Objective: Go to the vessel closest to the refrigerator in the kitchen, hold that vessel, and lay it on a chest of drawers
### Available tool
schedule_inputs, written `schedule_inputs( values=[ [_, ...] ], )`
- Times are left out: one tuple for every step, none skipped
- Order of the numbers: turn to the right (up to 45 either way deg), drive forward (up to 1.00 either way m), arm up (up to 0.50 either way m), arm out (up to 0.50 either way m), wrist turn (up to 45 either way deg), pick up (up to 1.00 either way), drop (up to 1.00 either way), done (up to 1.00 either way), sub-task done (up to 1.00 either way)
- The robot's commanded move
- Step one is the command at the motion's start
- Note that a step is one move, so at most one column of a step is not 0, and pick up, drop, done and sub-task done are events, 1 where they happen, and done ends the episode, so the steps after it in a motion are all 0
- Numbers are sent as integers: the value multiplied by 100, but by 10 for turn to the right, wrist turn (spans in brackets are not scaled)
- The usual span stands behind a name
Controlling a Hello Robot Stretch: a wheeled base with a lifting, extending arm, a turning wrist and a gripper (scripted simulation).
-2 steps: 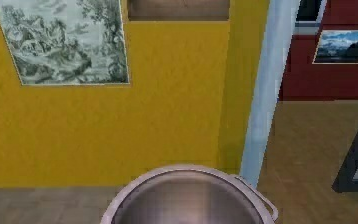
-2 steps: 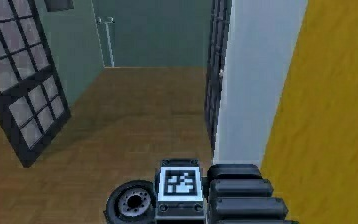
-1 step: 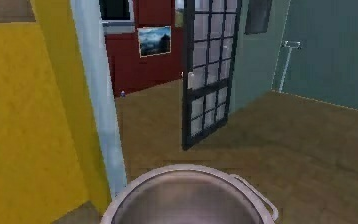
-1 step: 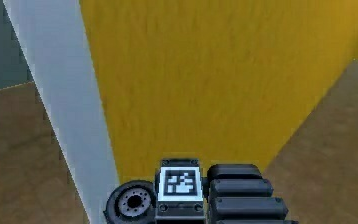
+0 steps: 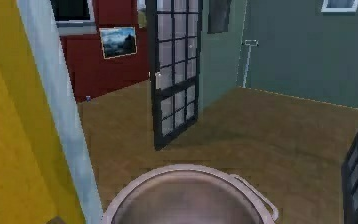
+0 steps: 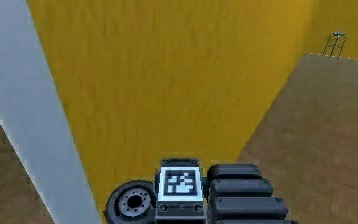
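Observation:
A round grey metal vessel (image 5: 190, 199) with a pale rim and a small side handle sits at the bottom of the forward view, very near, above brown wooden floor. In the arm side view the drawn-in arm's ribbed dark segments (image 6: 246, 194) lie along the bottom edge. Beside them is a white square with black marks (image 6: 182, 183). Left of that is the gripper's dark round body (image 6: 133, 203). Its far end cannot be made out, but it holds the round grey vessel.
A yellow wall (image 5: 17, 130) with a pale door frame (image 5: 62, 110) is close on the forward view's left. Ahead, a dark glass-paned door (image 5: 177, 70) stands ajar between a red wall with a picture (image 5: 118, 41) and a green wall (image 5: 297, 50). Brown floor lies around it.

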Motion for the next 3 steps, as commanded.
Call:
schedule_inputs(
  values=[
    [0, 75, 0, 0, 0, 0, 0, 0, 0],
    [420, 0, 0, 0, 0, 0, 0, 0, 0],
    [0, 100, 0, 0, 0, 0, 0, 0, 0]
  ],
)
